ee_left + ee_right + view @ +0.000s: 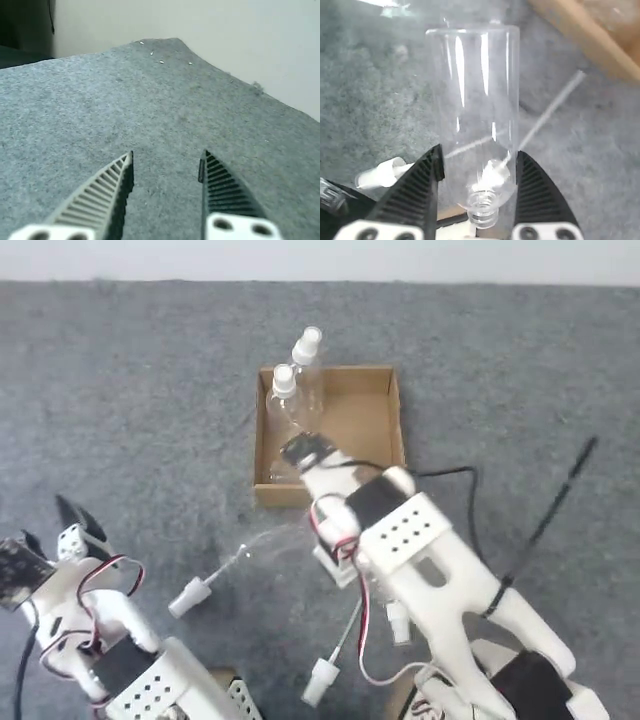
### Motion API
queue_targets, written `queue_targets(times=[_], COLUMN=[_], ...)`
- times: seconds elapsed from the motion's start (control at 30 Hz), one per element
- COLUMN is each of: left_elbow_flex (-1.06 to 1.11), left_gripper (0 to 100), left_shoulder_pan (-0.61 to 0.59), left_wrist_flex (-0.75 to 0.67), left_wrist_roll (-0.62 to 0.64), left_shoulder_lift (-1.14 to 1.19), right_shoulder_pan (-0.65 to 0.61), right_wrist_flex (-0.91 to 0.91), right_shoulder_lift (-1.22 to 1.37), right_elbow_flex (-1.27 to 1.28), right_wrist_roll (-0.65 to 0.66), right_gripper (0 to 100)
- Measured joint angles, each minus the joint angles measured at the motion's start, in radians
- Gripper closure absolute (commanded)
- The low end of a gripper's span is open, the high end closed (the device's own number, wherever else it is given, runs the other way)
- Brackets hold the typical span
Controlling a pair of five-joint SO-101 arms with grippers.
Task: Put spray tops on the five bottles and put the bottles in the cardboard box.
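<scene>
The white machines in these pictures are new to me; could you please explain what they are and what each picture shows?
They are two small robot arms on a grey carpet. The high view looks down from above; the other two come from cameras on each arm's wrist. The left gripper is open over carpet. The right gripper grips the neck end of a clear bottle without a top. The cardboard box holds two capped bottles, and three spray tops lie loose.

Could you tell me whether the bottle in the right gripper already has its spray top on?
No, the bottle shows a bare, open threaded neck in the right wrist view.
</scene>
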Motion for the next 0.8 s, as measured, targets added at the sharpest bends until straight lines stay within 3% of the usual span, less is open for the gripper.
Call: queue_targets(times=[0.43, 0.8], left_elbow_flex=[0.023, 0.031], left_gripper=[80, 73], left_shoulder_pan=[0.095, 0.147], left_wrist_flex=[0.0, 0.037], left_wrist_roll=[-0.078, -0.081], left_shoulder_lift=[0.0, 0.0], right_shoulder_pan=[0.157, 0.307], right_wrist_flex=[0.192, 0.241], right_shoulder_lift=[0.0, 0.0], right_elbow_flex=[-0.169, -0.169], right_wrist_roll=[-0.048, -0.048], right_gripper=[95.7, 95.7])
